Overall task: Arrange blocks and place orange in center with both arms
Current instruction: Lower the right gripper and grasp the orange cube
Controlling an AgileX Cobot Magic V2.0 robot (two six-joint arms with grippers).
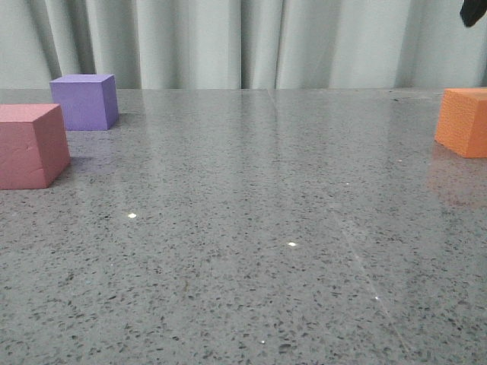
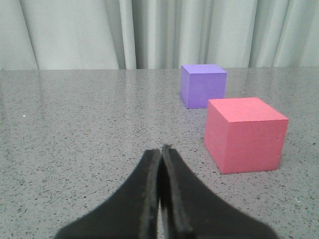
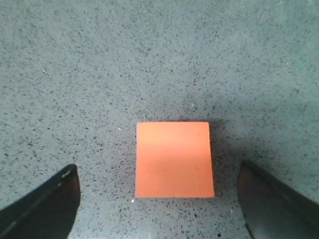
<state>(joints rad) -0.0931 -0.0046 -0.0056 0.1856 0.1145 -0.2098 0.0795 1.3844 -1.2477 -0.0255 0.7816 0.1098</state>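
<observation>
The orange cube (image 1: pixel 464 120) sits at the far right of the grey stone tabletop (image 1: pixel 251 228). In the right wrist view the orange cube (image 3: pixel 174 159) lies directly below, between the tips of my wide-open right gripper (image 3: pixel 158 172), which hangs above it without touching. A black bit of the right arm (image 1: pixel 473 11) shows at the top right corner of the front view. The pink-red cube (image 1: pixel 30 144) and the purple cube (image 1: pixel 85 101) stand at the far left. My left gripper (image 2: pixel 162 149) is shut and empty, low over the table, beside the pink-red cube (image 2: pixel 244 133) and short of the purple cube (image 2: pixel 203 84).
A pale pleated curtain (image 1: pixel 243 42) hangs behind the table's far edge. Bare speckled stone spans the wide gap between the left cubes and the orange cube.
</observation>
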